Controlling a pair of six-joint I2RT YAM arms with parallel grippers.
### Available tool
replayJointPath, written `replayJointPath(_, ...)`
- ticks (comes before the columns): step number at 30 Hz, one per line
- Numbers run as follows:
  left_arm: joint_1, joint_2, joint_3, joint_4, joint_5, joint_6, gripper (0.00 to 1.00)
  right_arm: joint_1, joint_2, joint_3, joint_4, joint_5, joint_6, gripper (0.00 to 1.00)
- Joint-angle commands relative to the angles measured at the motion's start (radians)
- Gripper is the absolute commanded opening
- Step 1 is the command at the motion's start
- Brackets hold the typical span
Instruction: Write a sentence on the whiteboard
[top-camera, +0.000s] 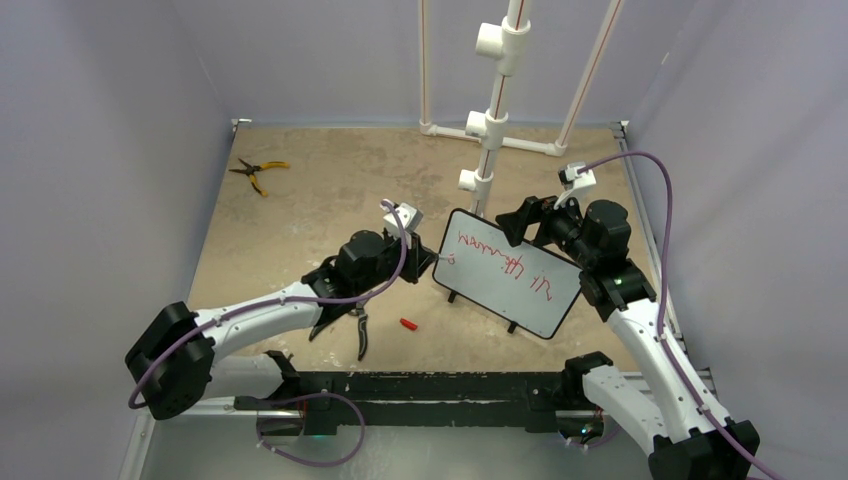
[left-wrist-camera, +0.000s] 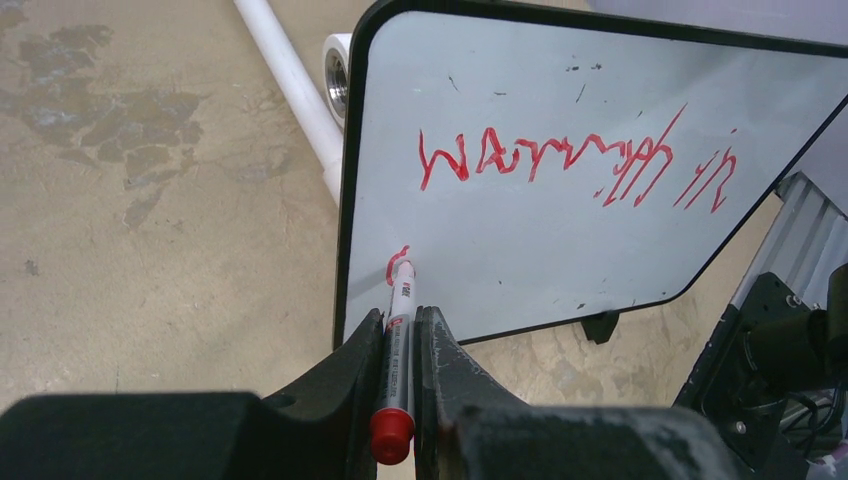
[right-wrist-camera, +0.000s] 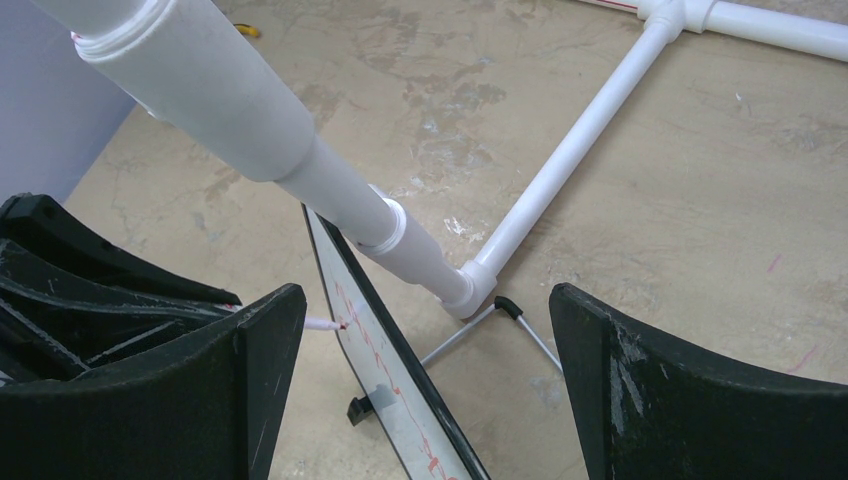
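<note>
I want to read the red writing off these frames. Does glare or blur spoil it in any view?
Left wrist: the sentence is sharp, the whiteboard shows only a soft grey sheen. Top external: evenly lit, writing small but unblurred. Right wrist: board nearly edge-on, writing unreadable.

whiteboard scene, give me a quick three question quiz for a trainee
1. True or false: the left pincer is empty.
2. The marker tip meets the whiteboard: a) above the red sentence, b) under its first letters, c) at the far right edge.
3. What tool lies near the far left corner of the table?
Key: 1 false, it is shut on the marker. 2 b. 3 yellow-handled pliers.
</note>
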Motion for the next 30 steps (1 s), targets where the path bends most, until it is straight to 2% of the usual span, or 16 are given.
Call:
replayJointPath(1, 0.0, -0.041, 0.023, 0.061, -0.052, 0.022, 0.0, 0.005, -0.001, 0.005, 0.042, -0.008, -0.013, 0.94)
replayJointPath(30, -0.038, -0.015, -0.013, 0.02, -0.025, -0.018, 0.0, 0.005, -0.003, 0.007, 0.041, -0.009, -0.013, 0.94)
